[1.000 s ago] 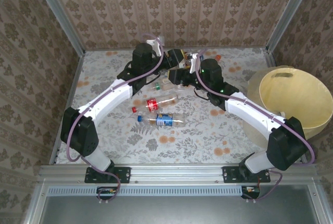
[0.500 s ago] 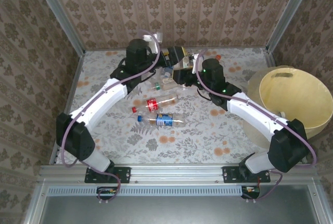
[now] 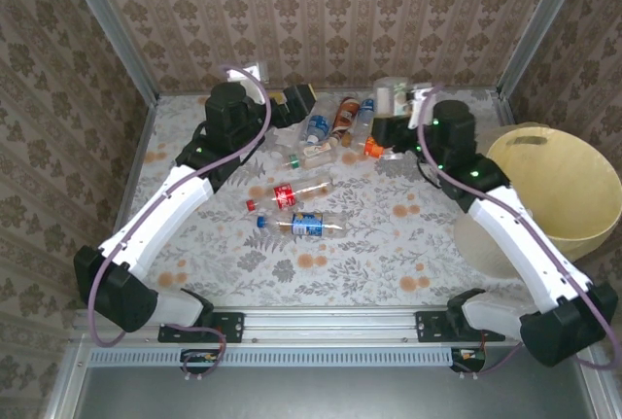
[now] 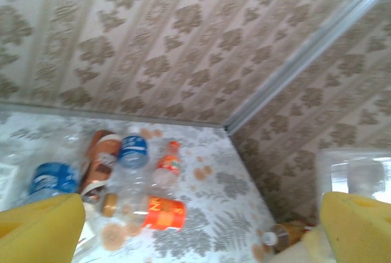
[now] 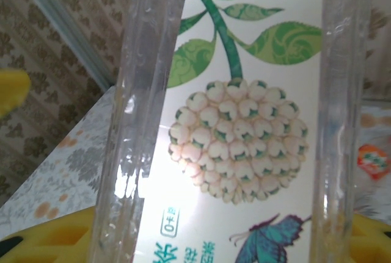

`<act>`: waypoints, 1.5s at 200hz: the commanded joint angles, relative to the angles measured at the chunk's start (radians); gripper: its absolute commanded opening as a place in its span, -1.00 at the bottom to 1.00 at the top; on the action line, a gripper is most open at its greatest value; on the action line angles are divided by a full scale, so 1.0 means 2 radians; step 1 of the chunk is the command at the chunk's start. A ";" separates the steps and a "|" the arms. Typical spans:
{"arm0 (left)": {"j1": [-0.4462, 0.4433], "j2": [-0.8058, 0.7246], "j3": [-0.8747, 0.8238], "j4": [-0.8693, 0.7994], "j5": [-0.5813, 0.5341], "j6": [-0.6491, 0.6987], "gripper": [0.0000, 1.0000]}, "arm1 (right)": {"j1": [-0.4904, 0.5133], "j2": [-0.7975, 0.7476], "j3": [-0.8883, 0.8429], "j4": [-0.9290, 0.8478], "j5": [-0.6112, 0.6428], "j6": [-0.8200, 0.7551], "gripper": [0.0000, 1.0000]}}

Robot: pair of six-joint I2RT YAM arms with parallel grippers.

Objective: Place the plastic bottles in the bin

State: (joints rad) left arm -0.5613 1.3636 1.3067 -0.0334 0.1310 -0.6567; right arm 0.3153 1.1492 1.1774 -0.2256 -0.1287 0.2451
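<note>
Plastic bottles (image 3: 292,192) on floral table (image 3: 389,244) (patterned walls (image 3: 340,11) around); left pincer (image 4: 201,226) spread, right pincer (image 3: 389,113) pinching white-label bottle (image 5: 238,122).

Clear bottle (image 5: 238,141), white label — Chinese characters and a small boxed mark at lower edge, cut off, unreadable. Orange-label bottle (image 4: 164,213) — print too blurred.

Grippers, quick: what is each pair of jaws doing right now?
Left gripper: jaws open, holding nothing.
Right gripper: jaws closed on a clear plastic bottle with a white flower label.
</note>
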 commanded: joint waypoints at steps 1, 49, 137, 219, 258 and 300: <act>0.008 -0.010 -0.010 -0.019 -0.040 0.018 1.00 | -0.039 -0.036 0.029 -0.066 -0.022 -0.028 0.18; 0.011 0.006 -0.021 -0.025 -0.047 0.038 1.00 | -0.142 -0.076 0.064 -0.133 -0.052 -0.047 0.18; 0.012 0.069 0.037 -0.093 -0.055 0.070 1.00 | -0.291 -0.086 0.149 -0.367 0.130 -0.074 0.18; 0.015 0.096 0.049 -0.142 -0.103 0.122 1.00 | -0.334 -0.077 0.084 -0.430 0.295 -0.087 0.20; 0.017 0.117 0.042 -0.160 -0.114 0.152 1.00 | -0.371 -0.067 0.055 -0.415 0.308 -0.103 0.22; 0.031 0.148 0.054 -0.174 -0.107 0.165 1.00 | -0.400 -0.051 0.036 -0.401 0.319 -0.100 0.24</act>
State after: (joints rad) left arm -0.5163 1.6245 1.3819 -0.3313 -0.0738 -0.3779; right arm -0.4622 1.0271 1.2659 -1.0466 0.4450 0.0544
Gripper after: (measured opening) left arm 0.999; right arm 0.616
